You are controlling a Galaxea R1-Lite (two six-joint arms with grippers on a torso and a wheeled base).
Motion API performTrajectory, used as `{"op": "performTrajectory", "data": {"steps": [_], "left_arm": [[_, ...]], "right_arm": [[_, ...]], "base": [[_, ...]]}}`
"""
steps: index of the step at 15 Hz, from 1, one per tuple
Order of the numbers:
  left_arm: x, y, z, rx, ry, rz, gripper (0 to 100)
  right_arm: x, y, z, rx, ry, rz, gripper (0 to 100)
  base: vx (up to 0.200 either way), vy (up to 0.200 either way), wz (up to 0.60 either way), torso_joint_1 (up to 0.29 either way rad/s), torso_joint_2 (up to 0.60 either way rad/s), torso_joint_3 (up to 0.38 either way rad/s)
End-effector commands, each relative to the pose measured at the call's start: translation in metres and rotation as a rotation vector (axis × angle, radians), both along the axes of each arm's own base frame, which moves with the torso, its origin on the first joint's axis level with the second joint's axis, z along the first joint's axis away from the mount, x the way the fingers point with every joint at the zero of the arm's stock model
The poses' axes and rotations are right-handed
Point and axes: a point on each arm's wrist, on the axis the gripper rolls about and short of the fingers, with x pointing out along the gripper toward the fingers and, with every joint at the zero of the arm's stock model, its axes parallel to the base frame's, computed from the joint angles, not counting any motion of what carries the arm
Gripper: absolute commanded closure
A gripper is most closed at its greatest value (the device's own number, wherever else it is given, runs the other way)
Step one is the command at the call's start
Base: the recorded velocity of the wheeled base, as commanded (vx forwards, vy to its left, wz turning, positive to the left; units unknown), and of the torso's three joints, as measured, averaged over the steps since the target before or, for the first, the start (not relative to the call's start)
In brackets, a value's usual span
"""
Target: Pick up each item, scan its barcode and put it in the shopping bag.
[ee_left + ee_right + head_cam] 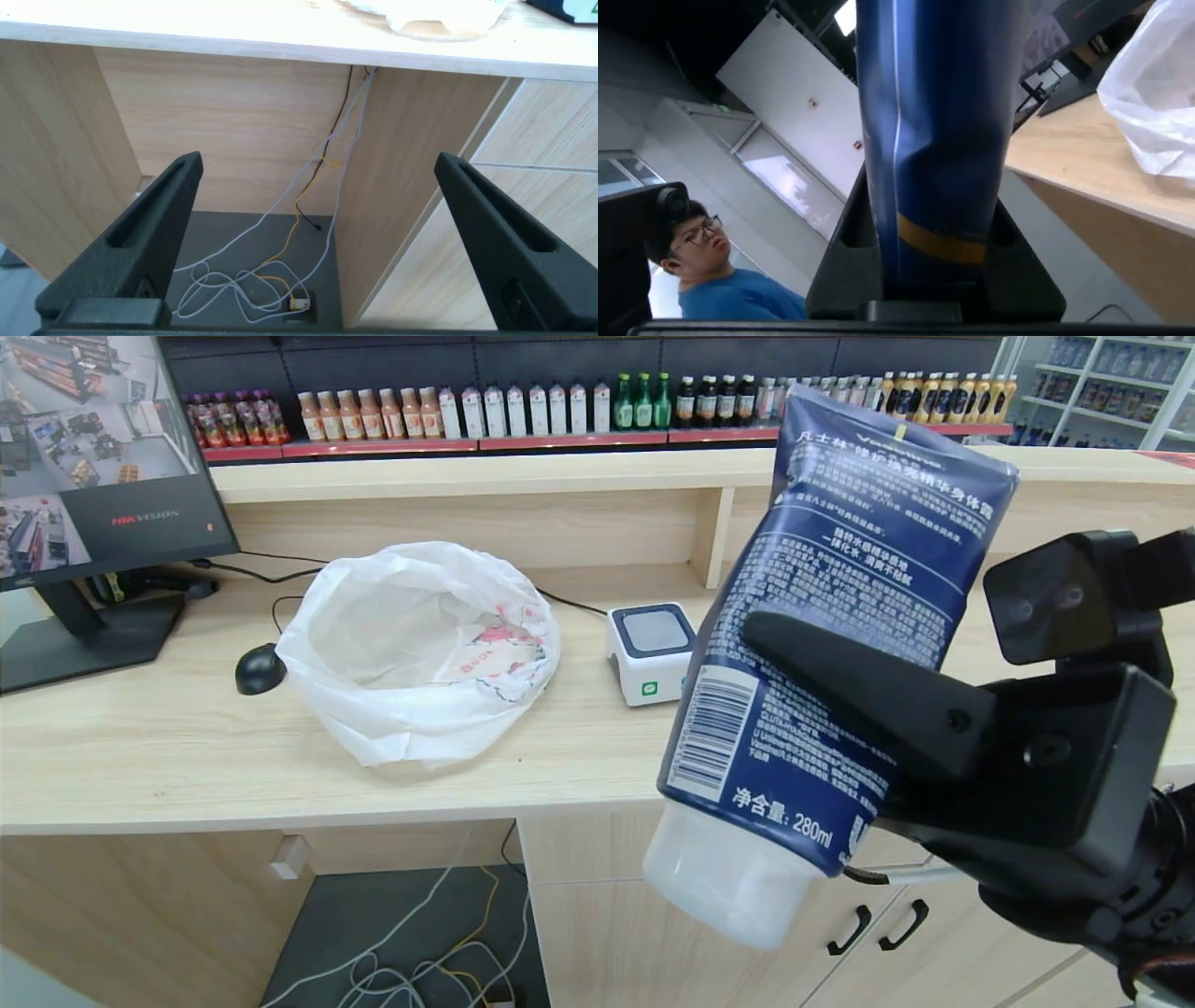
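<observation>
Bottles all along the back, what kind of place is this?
Probably a shop checkout: rows of bottles fill the back shelves, and a barcode scanner sits on the wooden counter beside an open shopping bag.

Pale wood counter (140, 747) spans my front. Monitor (93, 457) on a black stand at 10 o'clock, black mouse (259, 670) near it. Red-edged shelf of bottles (569, 441) along the back wall at 12. Kneehole at 7: dark floor (355, 915), loose cables (411, 952). Cabinet doors (597, 943) with black handles (850, 931) at 5.
</observation>
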Motion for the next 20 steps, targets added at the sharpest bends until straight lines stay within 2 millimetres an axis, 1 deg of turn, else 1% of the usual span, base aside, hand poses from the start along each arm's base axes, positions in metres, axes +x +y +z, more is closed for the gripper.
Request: {"op": "performTrajectory", "data": {"steps": [1, 3, 5, 14, 16, 18, 20], "left_arm": [[0.0, 0.0, 0.0, 0.0, 0.0, 0.001, 0], [0.0, 0.0, 0.0, 0.0, 0.0, 0.001, 0], [0.0, 0.0, 0.0, 0.0, 0.0, 0.001, 0], [0.0, 0.0, 0.0, 0.0, 0.0, 0.001, 0], [0.0, 0.0, 0.0, 0.0, 0.0, 0.001, 0], [0.0, 0.0, 0.0, 0.0, 0.0, 0.001, 0], [0.0, 0.0, 0.0, 0.0, 0.0, 0.001, 0]], "right_arm": [[-0.001, 0.001, 0.004, 0.013, -0.01, 0.007, 100], [-0.001, 0.003, 0.01, 0.029, -0.027, 0.019, 100], [-0.001, 0.003, 0.011, 0.035, -0.015, 0.033, 100], [-0.003, 0.001, 0.01, 0.03, -0.03, 0.022, 100], [-0.004, -0.001, 0.004, 0.004, -0.039, 0.008, 100], [-0.006, -0.003, -0.002, -0.038, -0.094, -0.032, 100], [-0.005, -0.004, -0.019, -0.137, -0.196, -0.114, 100]], "base": [[0.0, 0.0, 0.0, 0.0, 0.0, 0.0], [0.0, 0.0, 0.0, 0.0, 0.0, 0.0], [0.0, 0.0, 0.0, 0.0, 0.0, 0.0], [0.0, 0.0, 0.0, 0.0, 0.0, 0.0], [0.0, 0.0, 0.0, 0.0, 0.0, 0.0], [0.0, 0.0, 0.0, 0.0, 0.0, 0.0], [0.0, 0.0, 0.0, 0.0, 0.0, 0.0]]}}
